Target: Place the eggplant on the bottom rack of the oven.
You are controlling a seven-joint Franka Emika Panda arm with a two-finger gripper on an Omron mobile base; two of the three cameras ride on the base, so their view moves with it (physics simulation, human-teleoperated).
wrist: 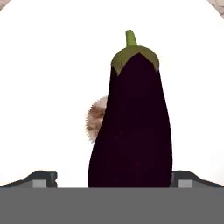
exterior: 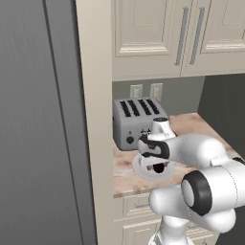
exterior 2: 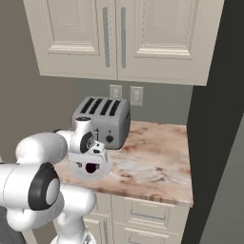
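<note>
The gripper (wrist: 112, 177) is low over the white plate (exterior: 143, 171) on the counter (exterior 2: 157, 162), fingers open either side of the eggplant (wrist: 131, 131) lying there just near the toaster (exterior: 136, 122), so I judge gripping, carrying and racking all remain.
</note>
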